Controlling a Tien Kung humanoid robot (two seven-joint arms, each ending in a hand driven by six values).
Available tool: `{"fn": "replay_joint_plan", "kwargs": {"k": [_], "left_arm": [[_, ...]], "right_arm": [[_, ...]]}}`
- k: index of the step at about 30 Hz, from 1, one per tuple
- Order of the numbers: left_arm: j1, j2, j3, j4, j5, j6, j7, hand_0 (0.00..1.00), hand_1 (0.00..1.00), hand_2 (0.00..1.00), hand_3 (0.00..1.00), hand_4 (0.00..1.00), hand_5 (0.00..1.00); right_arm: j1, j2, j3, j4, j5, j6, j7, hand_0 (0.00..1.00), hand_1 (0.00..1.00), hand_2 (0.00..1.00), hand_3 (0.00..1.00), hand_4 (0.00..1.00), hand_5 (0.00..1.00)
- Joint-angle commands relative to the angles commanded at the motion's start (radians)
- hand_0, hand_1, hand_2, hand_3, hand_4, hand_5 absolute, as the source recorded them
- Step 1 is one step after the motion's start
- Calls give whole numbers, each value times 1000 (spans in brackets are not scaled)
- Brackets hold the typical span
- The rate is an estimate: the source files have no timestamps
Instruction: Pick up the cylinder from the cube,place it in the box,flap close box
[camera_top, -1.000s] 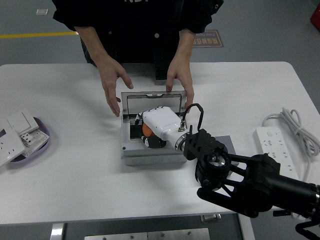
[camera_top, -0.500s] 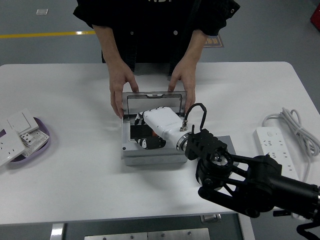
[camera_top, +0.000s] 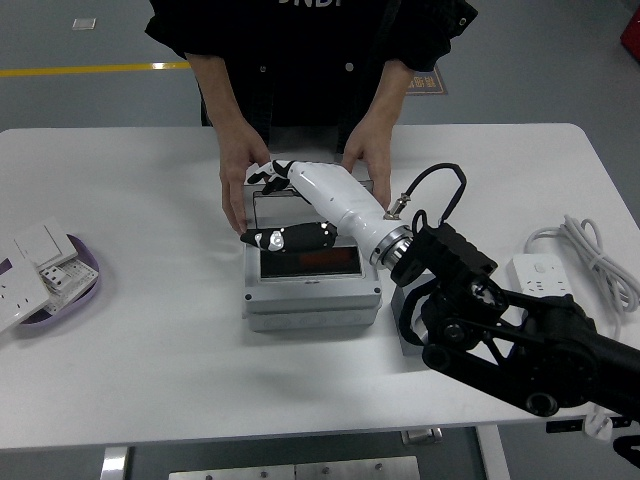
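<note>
The grey box (camera_top: 312, 300) stands mid-table with its lid (camera_top: 296, 208) raised at the back. In its dark inside lies a dim reddish shape (camera_top: 322, 258), probably the cylinder. My right hand (camera_top: 268, 206), white on a black arm, reaches over the box and is open. Its fingers (camera_top: 276, 172) are stretched to the lid's top edge and its thumb (camera_top: 285, 238) points left over the opening. It holds nothing. A person's two hands (camera_top: 240, 165) (camera_top: 368, 160) grip the box's back corners. A grey block (camera_top: 405, 312), perhaps the cube, shows right of the box, mostly hidden under my arm.
A purple dish (camera_top: 88, 290) with white wall switches sits at the left edge of the table. A white power strip (camera_top: 540, 280) with its coiled cable lies at the right. The person stands close against the far edge.
My right hand has come up out of the box, leaving the orange cylinder inside, and now stretches to the lid's top edge. The person's hands moved in onto the box's back corners.
</note>
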Motion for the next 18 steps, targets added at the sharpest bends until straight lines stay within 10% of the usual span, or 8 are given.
{"fn": "replay_joint_plan", "kwargs": {"k": [12,18], "left_arm": [[-8,6,10,0,-4,0,0,594,627,615,635,691,216],[-6,4,11,0,-6,0,1,594,627,615,636,688,214]], "right_arm": [[128,-19,-85,-259,142,-8,45,709,627,633,689,909,493],[88,-56,-107,-198,127,-11,36,701,627,628,685,904,503]]}}
